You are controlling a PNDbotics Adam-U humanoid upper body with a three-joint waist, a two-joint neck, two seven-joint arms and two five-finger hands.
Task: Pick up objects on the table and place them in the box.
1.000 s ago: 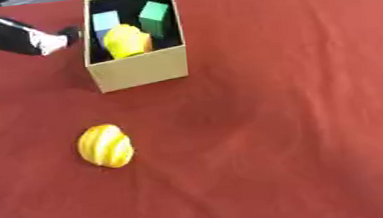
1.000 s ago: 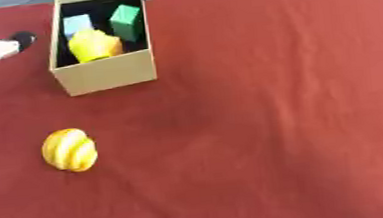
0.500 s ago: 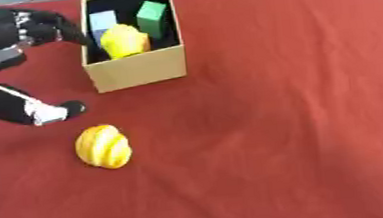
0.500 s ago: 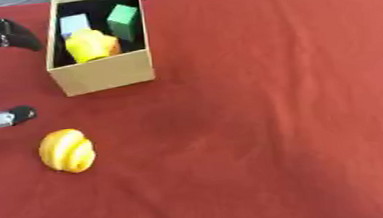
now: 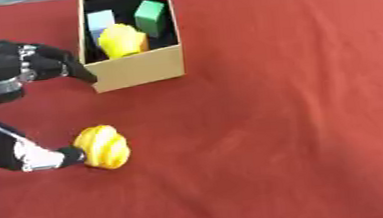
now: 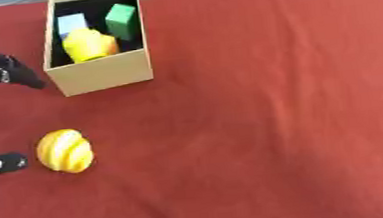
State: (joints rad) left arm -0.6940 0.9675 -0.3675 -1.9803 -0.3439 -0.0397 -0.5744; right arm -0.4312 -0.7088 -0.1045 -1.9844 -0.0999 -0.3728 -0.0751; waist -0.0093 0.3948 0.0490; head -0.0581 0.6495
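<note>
on the red worktop (image 5: 301, 120), left of centre, the yellow striped object (image 5: 102, 146) is lying just short of the cardboard box (image 5: 138, 68). left hand (image 5: 3, 74) has swung in from the far left within the last second; its fingers (image 5: 77, 74) are spreading wide, thumb tip still clear of the object's left side, not closing yet. grasp looks imminent. box is already holding three pieces. right hand out of view.

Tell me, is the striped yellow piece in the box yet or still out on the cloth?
Out. The striped yellow piece lies on the red cloth short of the box, with the left robot hand open beside it.
</note>
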